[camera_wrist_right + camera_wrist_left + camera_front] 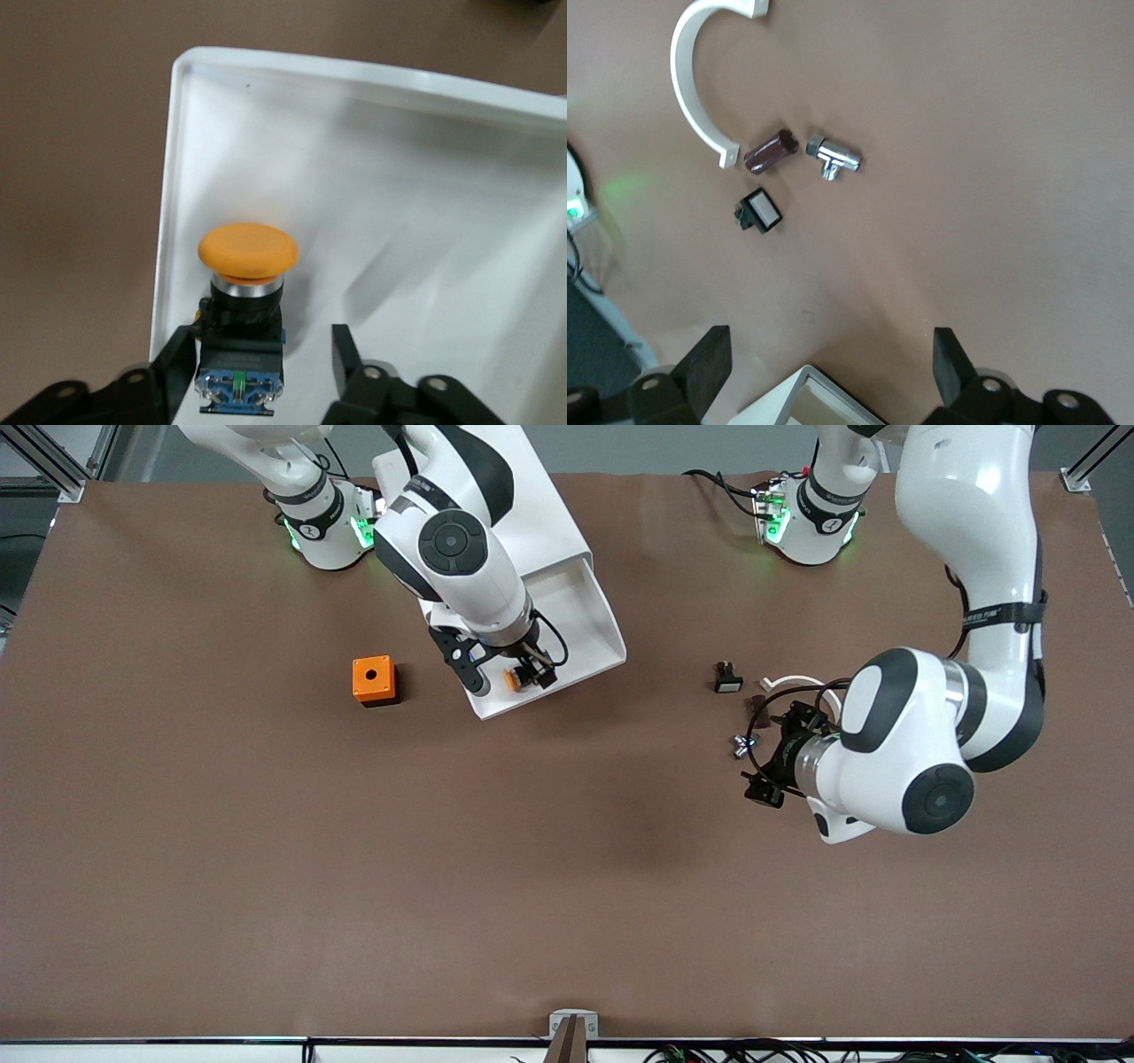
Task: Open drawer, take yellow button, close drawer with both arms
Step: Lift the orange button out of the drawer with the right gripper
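Two tools on my screens: the right tool (507,676) in the pulled-out drawer (580,615), the left tool (753,755) off by the loose parts.

Going left to right in the front view, I see an orange cube (374,680) on the bench (266,868); then the drawer, where the button (245,297) lies near a corner between my right tool's spread fingers (347,359), not pinched; then a black button (759,212), a clip (694,88), a brown piece (770,151) and a metal fitting (834,157), with my left tool over them, fingers spread and holding nothing.
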You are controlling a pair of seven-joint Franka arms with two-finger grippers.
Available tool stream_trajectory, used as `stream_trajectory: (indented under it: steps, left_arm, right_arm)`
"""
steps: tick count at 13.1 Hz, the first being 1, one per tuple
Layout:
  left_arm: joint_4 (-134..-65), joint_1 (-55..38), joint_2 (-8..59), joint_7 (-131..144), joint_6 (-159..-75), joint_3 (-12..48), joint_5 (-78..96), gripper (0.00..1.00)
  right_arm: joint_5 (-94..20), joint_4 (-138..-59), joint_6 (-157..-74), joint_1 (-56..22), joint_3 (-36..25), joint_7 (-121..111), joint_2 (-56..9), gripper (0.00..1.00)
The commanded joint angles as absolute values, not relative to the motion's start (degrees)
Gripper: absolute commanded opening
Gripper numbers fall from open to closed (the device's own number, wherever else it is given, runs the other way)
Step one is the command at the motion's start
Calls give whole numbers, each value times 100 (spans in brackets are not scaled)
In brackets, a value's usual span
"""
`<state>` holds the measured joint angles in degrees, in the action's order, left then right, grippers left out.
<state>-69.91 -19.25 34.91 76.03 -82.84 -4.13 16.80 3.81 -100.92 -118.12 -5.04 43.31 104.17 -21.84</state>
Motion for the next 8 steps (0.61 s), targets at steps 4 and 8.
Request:
stream_trajectory:
  steps: [4,8]
  left_arm:
    - [-7084,-1951,3261,6478,-8709,-440,1301,100]
    - [-7110,-1951,3006,5950,-8719,-396,1344,100]
  right_arm:
    - [519,-9915,-11804,-369,4430,10249,-2145,3]
    - [422,-9283,-11112,-159,4395,9635,-2153,0]
